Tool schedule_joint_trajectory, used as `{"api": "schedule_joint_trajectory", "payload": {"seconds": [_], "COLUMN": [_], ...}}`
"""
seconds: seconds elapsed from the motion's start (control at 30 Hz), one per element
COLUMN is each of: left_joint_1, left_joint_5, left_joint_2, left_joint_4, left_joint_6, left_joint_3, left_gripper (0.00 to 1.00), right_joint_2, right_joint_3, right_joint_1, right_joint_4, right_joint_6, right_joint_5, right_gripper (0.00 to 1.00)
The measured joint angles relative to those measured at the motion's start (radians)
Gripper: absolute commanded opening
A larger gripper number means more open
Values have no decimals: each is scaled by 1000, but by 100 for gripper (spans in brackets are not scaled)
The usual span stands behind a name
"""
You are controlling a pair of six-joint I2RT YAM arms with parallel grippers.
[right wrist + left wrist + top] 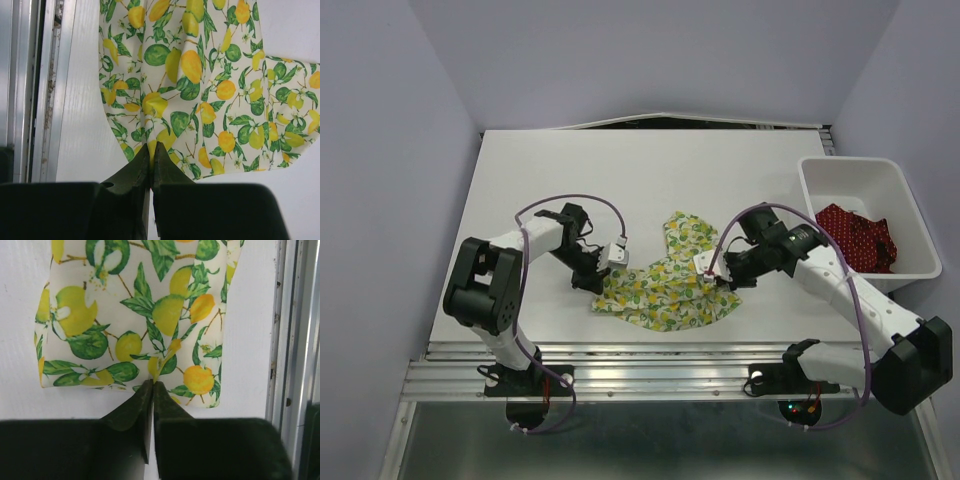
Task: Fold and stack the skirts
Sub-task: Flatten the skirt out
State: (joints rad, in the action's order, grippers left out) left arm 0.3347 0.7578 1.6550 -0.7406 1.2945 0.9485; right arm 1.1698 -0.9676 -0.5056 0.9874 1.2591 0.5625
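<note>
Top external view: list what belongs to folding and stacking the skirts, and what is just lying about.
Job: lemon-print skirt, pinched by left gripper and right gripper; red dotted skirt.
Lying about: white plastic bin, which holds the red dotted skirt.

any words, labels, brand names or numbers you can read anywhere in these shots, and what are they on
None can be read in any view.
The lemon skirt shows only a fruit and leaf print.
The red skirt shows only small white dots.
The white bin is plain, with no label showing.
</note>
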Motion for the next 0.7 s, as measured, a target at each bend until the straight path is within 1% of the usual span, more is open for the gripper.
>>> {"api": "schedule_joint_trajectory", "payload": {"seconds": [0.07,0.17,0.23,0.33,0.43,0.47,0.53,0.63,0.7], "left_joint_1": [0,-6,-23,-79,-162,-201,-243,-272,-276], "left_joint_5": [-11,-31,-38,-41,-43,-46,-56,-89,-135], "left_joint_2": [-3,-40,-101,-168,-194,-200,-210,-234,-245], "left_joint_4": [-17,-42,-64,-102,-119,-117,-93,-32,21], "left_joint_6": [-1,-10,-23,-51,-92,-121,-180,-277,-363], "left_joint_3": [0,0,0,21,87,125,193,293,380], "left_gripper": [0,0,0,0,0,0,0,0,0], "right_joint_2": [5,15,24,41,59,70,102,171,249], "right_joint_3": [0,-10,-27,-70,-119,-148,-217,-346,-484], "right_joint_1": [0,0,0,0,8,14,38,91,133], "right_joint_4": [-10,-29,-36,-60,-97,-114,-156,-220,-293], "right_joint_6": [-23,-70,-105,-169,-238,-270,-334,-427,-488], "right_joint_5": [-5,-15,-25,-35,-43,-43,-43,-43,-42], "right_gripper": [1,1,1,1,1,1,1,1,1]}}
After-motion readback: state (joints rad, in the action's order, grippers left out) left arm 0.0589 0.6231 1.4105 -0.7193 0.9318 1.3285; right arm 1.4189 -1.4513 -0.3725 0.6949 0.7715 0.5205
